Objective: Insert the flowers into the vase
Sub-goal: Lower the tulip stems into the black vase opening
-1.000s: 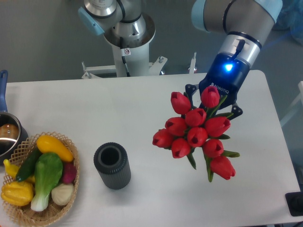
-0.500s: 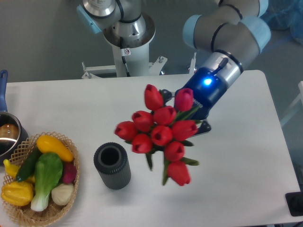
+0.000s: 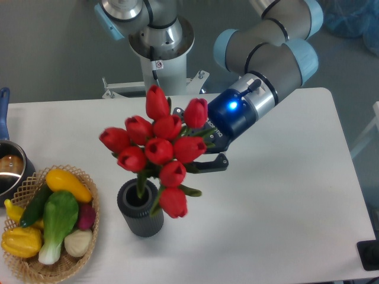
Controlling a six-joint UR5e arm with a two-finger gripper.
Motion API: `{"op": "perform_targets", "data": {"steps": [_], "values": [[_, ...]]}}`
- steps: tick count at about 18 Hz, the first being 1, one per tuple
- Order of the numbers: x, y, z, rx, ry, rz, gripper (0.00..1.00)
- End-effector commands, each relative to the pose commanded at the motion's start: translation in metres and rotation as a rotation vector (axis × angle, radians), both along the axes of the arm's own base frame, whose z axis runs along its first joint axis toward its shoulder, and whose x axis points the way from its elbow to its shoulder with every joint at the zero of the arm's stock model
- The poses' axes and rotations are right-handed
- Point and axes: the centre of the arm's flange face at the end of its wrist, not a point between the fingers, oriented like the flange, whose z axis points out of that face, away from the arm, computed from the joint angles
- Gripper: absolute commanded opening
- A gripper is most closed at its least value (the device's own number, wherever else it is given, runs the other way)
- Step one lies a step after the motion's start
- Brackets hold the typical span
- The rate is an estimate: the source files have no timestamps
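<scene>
A bunch of red tulip flowers [image 3: 157, 148] with green stems hangs in the air over the dark grey ribbed vase [image 3: 140, 210], which stands upright on the white table. The lowest bud overlaps the vase's right rim, and a green stem reaches down to its mouth. My gripper [image 3: 204, 151] comes in from the right behind the buds and is shut on the flowers' stems; its black fingers [image 3: 208, 165] show just right of the bunch. The stem ends are partly hidden behind the buds.
A wicker basket [image 3: 89, 222] of yellow, green and white vegetables sits left of the vase. A metal pot [image 3: 9, 171] with a blue handle stands at the left edge. The arm's base [image 3: 159, 47] rises behind the table.
The gripper has carried the flowers leftward across the table, from the right side to directly over the vase. The vase and basket stayed put.
</scene>
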Motion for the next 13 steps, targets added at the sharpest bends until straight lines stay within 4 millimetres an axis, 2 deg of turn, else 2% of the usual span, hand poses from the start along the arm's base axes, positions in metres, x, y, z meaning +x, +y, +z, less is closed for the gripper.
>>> {"op": "perform_targets", "data": {"steps": [2, 4, 13], "values": [[0.013, 0.006, -0.014, 0.026, 0.019, -0.026, 0.11], [0.018, 0.004, -0.029, 0.019, 0.005, -0.028, 0.11], [0.031, -0.002, -0.055, 0.019, -0.011, -0.034, 0.11]]}}
